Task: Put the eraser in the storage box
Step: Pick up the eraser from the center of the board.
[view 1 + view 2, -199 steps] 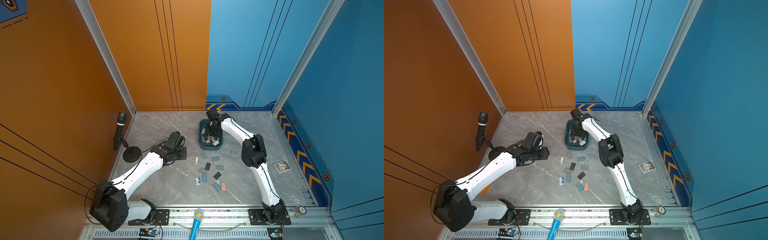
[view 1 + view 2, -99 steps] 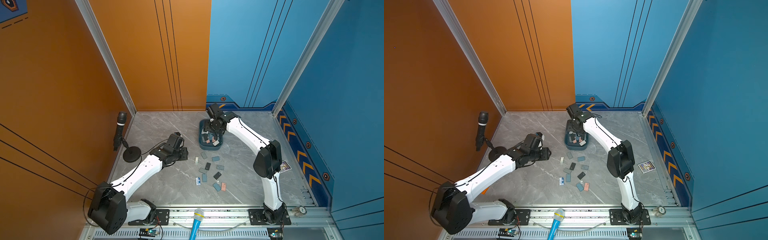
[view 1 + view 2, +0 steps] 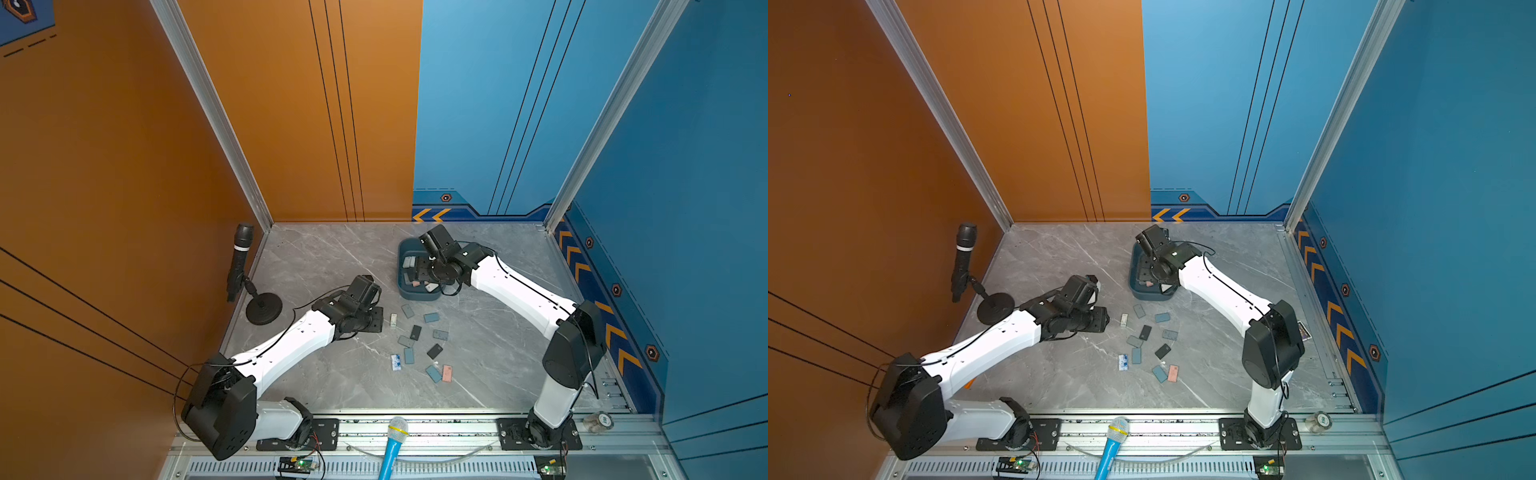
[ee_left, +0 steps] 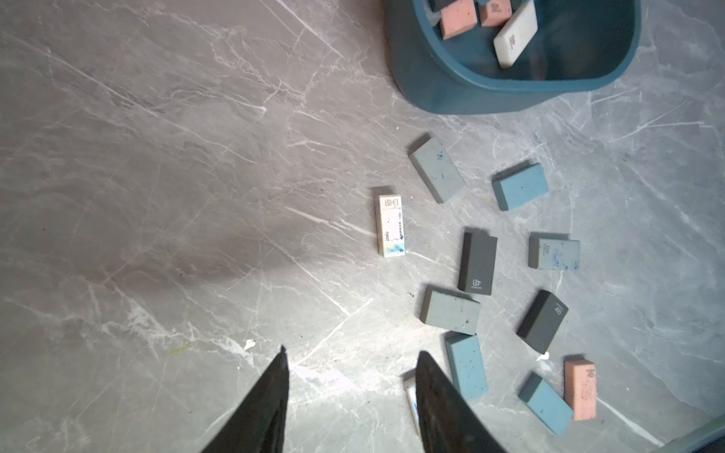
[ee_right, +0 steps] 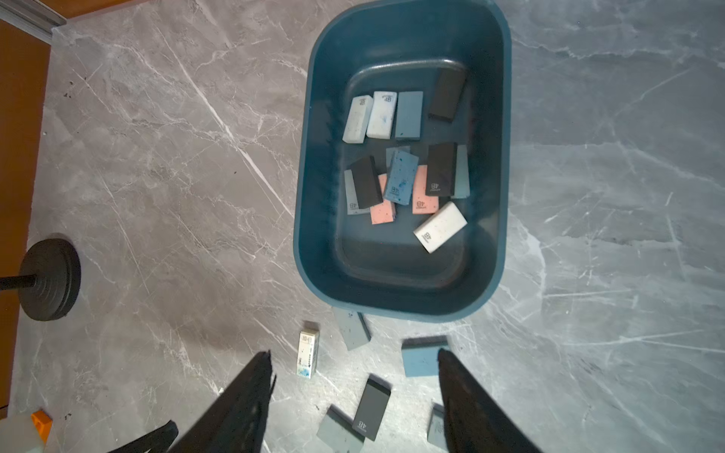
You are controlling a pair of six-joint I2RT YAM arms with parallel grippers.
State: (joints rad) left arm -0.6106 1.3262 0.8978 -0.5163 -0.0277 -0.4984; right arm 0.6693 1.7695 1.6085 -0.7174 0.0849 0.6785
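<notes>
The dark teal storage box point(image 5: 310, 196) stands at the back middle of the floor and holds several erasers, among them a white one point(image 5: 440, 226). In both top views my right gripper point(image 3: 420, 266) hovers over the box; its wrist view shows it open point(image 5: 353, 355) with nothing between the fingers. More erasers lie loose in front of the box: a white sleeved one point(image 4: 390, 226), a black one point(image 4: 477, 263), blue-grey ones and a pink one point(image 4: 580, 388). My left gripper point(image 4: 351, 353) is open and empty, just left of the cluster point(image 3: 374, 320).
A black microphone on a round stand point(image 3: 262, 307) is at the left wall. A blue microphone point(image 3: 390, 446) lies on the front rail. A small card point(image 3: 1303, 331) lies on the floor behind my right elbow. Orange and blue walls close in the floor.
My right arm's elbow swung out to the right and forward while its gripper stayed over the box with jaws wider. My left gripper moved closer to the loose erasers and opened further.
</notes>
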